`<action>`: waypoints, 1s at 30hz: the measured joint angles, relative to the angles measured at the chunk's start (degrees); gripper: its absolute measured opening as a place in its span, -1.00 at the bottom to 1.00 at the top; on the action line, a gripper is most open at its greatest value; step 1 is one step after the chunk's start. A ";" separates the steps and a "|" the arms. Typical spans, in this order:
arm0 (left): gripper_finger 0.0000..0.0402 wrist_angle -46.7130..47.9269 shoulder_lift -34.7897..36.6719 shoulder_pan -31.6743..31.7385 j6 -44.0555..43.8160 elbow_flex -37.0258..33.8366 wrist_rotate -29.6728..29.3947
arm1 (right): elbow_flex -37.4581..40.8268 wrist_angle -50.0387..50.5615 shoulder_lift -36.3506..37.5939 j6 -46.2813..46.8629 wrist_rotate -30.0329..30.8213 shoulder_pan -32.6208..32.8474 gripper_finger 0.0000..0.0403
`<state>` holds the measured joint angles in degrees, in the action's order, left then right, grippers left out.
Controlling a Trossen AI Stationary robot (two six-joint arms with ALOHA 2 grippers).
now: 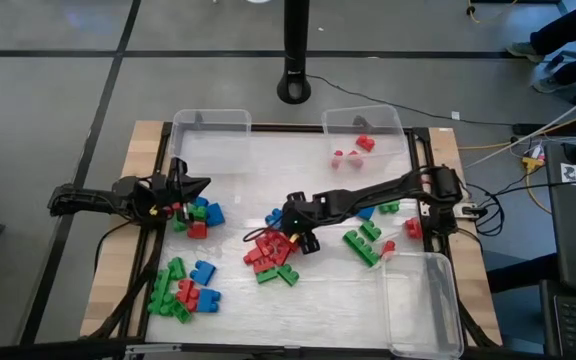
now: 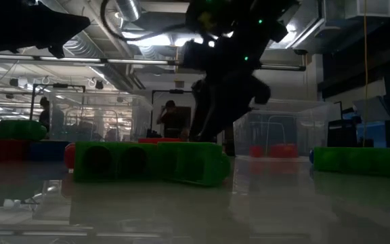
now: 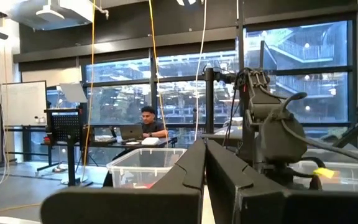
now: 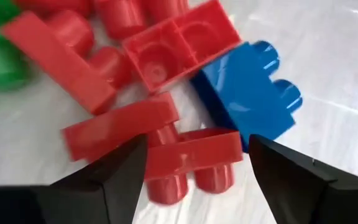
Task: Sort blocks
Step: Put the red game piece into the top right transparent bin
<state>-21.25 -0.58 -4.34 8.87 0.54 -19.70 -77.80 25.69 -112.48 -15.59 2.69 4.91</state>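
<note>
**K:** Blocks status? How far along is the sort?

**R:** Early, by my read. Only a few red ones sit in the clear bin at the far right corner. The bin at the far left corner and the bin at the near right corner look empty. Everything else is loose on the surface.

**K:** Where are the loose ones?

**R:** Mixed red/green/blue heap mid-surface, another at the left edge, one at the near left corner, green and red pieces scattered toward the right edge. Most of the job is left.

**K:** Arms?

**R:** Right gripper is down over the middle heap, jaws apart, straddling a small red block. Not closed on it. A blue block lies just beside, other reds touching or overlapping it. Left gripper sits by the left edge above that heap, jaws together, nothing in them.

**K:** What are the pieces like?

**R:** Hard glossy moulded plastic. Boxy bodies, round studs on one face, hollow on the other. Some lie stud-up, some on their sides, one red shows its open underside. Slick faces, so I'd expect a skewed pinch to slip. Surface is pale, smooth and shiny, reflects the blocks. Bins are thin clear plastic with rounded corners.

**K:** Risk on this pick?

**R:** Crowding. Neighbours could drag along or get clipped by the jaws.
</note>
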 joint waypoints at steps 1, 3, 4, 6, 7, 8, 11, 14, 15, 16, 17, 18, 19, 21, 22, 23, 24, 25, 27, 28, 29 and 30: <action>-0.98 -0.01 0.00 0.00 -0.05 0.00 0.00 | -0.01 -0.04 -0.26 0.07 0.07 -0.04 0.39; -0.98 0.23 -0.01 0.00 0.06 -0.01 0.00 | -0.11 0.77 -0.44 -0.17 0.18 -0.04 0.39; -0.98 0.22 0.00 0.00 0.06 0.00 0.00 | -0.10 2.23 -0.54 -0.76 0.42 -0.04 0.39; -0.98 0.83 0.00 0.00 0.10 0.00 0.00 | -0.17 5.31 -0.51 -1.49 1.00 -0.04 0.39; -0.98 1.14 -0.02 0.00 0.25 -0.01 0.00 | -0.53 7.62 -0.40 -1.99 1.41 -0.04 0.39; -0.98 1.32 0.00 0.00 0.54 0.00 0.00 | -1.12 9.90 -0.38 -2.73 2.25 -0.04 0.39; -0.98 2.00 0.00 0.00 1.01 0.00 0.00 | -3.43 17.28 -0.29 -3.57 6.54 -0.04 0.39; -0.98 2.66 0.00 0.00 1.79 0.00 0.00 | -5.30 21.97 -0.29 -3.00 10.63 -0.04 0.39; -0.98 2.75 0.00 0.00 2.04 -0.02 0.00 | -5.96 23.12 -0.29 -2.11 11.22 -0.04 0.39; -0.98 2.79 -0.01 0.00 2.07 -0.01 0.00 | -6.72 24.12 -0.29 -0.65 11.27 -0.04 0.39; -0.98 2.77 0.00 0.00 2.07 -0.02 0.00 | -7.40 24.68 -0.27 1.10 11.07 -0.04 0.39; -0.98 2.77 0.00 0.00 2.07 0.00 0.00 | -7.76 24.77 -0.21 2.92 10.51 -0.04 0.39; -0.98 2.78 0.00 0.00 2.07 -0.01 0.00 | -7.82 24.67 -0.16 4.91 9.39 -0.04 0.39; -0.98 3.00 0.00 0.00 1.98 0.00 0.00 | -7.76 24.94 -0.16 9.05 7.95 -0.04 0.39; -0.98 3.25 0.00 0.00 1.98 -0.02 0.00 | -7.42 24.80 -0.16 10.70 7.90 -0.04 0.39; -0.98 3.29 -0.01 0.00 2.02 -0.02 0.00 | -6.81 24.19 -0.11 11.86 8.04 -0.04 0.39; -0.98 3.38 0.00 0.00 2.09 0.00 0.00 | -5.94 23.14 -0.07 12.50 8.03 -0.12 0.39; -0.98 3.50 0.00 0.00 2.11 0.00 0.00 | -4.91 22.08 -0.07 12.80 7.63 -0.45 0.39; -0.98 3.72 0.00 0.00 2.13 -0.01 0.00 | -3.04 20.59 -0.09 13.90 5.39 -1.24 0.39; -0.98 3.84 0.00 0.00 2.13 -0.01 0.00 | -1.99 19.11 -0.09 14.13 4.69 -1.74 0.39; -0.98 3.86 0.00 0.00 2.13 -0.02 0.01 | -0.82 17.12 -0.09 14.19 4.19 -2.13 0.39; -0.98 3.86 0.00 0.00 2.15 -0.01 0.00 | 0.26 15.71 -0.09 14.17 3.82 -2.58 0.39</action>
<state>-17.39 -0.58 -4.34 11.02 0.52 -19.70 -77.54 41.40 -112.57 -1.42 6.51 2.33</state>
